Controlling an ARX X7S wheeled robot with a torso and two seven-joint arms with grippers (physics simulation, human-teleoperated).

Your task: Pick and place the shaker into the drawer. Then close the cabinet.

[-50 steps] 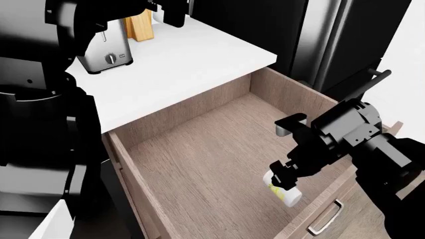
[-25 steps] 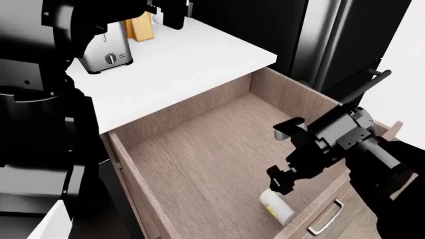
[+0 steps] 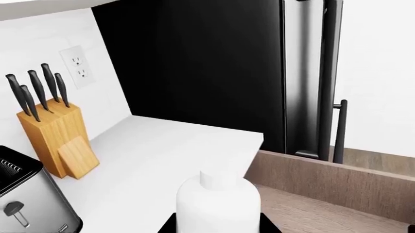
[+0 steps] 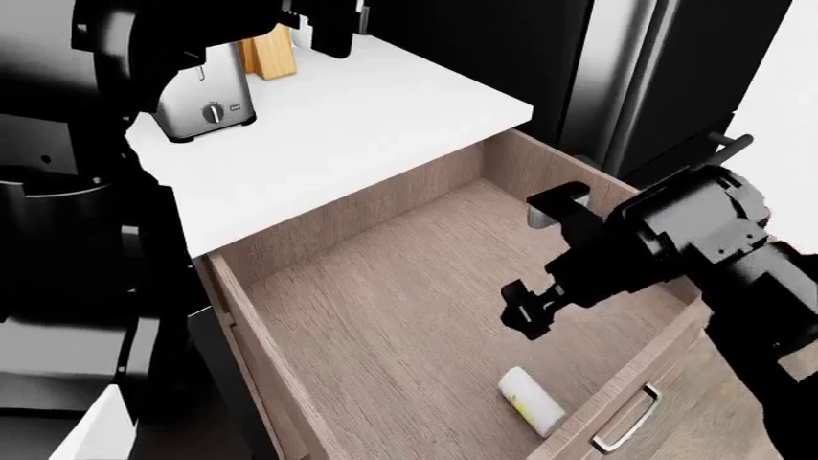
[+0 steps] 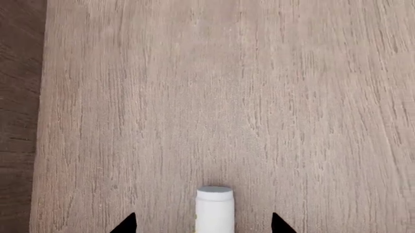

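Below the white counter, the cabinet point(image 4: 696, 402) has its drawer point(image 4: 383, 297) pulled out; my right gripper point(image 4: 547, 261) hovers inside, fingers spread and empty, the shaker point(image 4: 532, 400) lying on the floor at six o'clock of it.

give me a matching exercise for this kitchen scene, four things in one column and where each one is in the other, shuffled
Things:
1. shaker
2. knife block
3. toaster
4. right pincer

Places or states:
A. open, above the drawer floor
B. lying on its side near the drawer's front wall
C. on the white counter against the wall, holding black-handled knives
D. on the white counter, silver with a dial

Pairs: 1-B, 2-C, 3-D, 4-A
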